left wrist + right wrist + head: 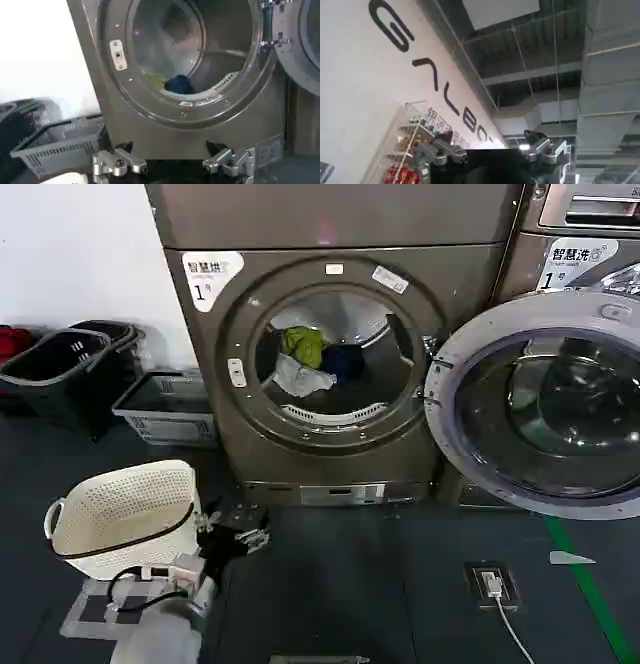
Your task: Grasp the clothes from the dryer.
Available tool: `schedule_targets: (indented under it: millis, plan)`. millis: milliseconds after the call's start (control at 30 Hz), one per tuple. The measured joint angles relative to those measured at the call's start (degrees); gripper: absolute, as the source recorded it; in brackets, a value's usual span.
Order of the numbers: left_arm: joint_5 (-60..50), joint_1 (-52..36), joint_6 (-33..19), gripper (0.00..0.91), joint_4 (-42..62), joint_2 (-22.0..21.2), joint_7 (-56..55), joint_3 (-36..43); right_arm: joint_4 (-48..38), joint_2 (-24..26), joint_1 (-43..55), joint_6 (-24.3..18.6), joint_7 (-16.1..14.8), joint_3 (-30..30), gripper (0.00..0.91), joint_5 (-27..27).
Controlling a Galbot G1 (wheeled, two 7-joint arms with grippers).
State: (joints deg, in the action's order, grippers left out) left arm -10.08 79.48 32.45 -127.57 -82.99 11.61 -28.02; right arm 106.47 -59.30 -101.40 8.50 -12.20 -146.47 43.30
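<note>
From the head view, the dryer (335, 354) stands straight ahead, bronze-grey, with a white label marked "1" (208, 276) at its upper left corner. Its round door (545, 399) is swung wide open to the right, in front of the neighbouring machine (580, 244). Inside the steel drum lie the clothes (312, 362): a yellow-green piece on top, a white-grey one below it, a dark blue one just to their right, all touching in a small heap toward the back. Down on the floor at the left sits a white laundry basket (125, 519), and right beside it the left pincer (235, 536) hangs low, well short of the porthole, its fingers spread apart and holding nothing. Against the white wall at the left are a grey crate (168, 409) and a dark basket (60, 374). A floor socket with a cable (492, 586) lies at the right, near a green floor line (590, 594).

From the left wrist view, the left pincer (172, 164) points at the dryer's front (150, 130) below the porthole, its fingers (117, 162) wide apart. The clothes (177, 84) show as blue and yellow-green at the drum's floor. The grey crate (60, 142) stands to one side.

From the right wrist view, the right pincer (492, 152) is aimed up at the ceiling (545, 60) and a lettered wall (380, 75), fingers apart and empty.
</note>
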Motion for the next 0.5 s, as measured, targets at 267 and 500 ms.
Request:
schedule_targets:
  millis: [267, 500]
  plan:
    - [0.06, 0.25, -0.07, 0.907, -0.78, -0.37, 0.46, -0.10, -0.47, -0.13, 0.30, -1.35, -0.60, 0.71, 0.907, -0.84]
    - [0.03, 0.30, -0.10, 0.907, -0.99, -0.48, 0.69, -0.21, -0.88, -0.02, 0.30, -2.11, -0.86, 0.67, 0.907, -0.80]
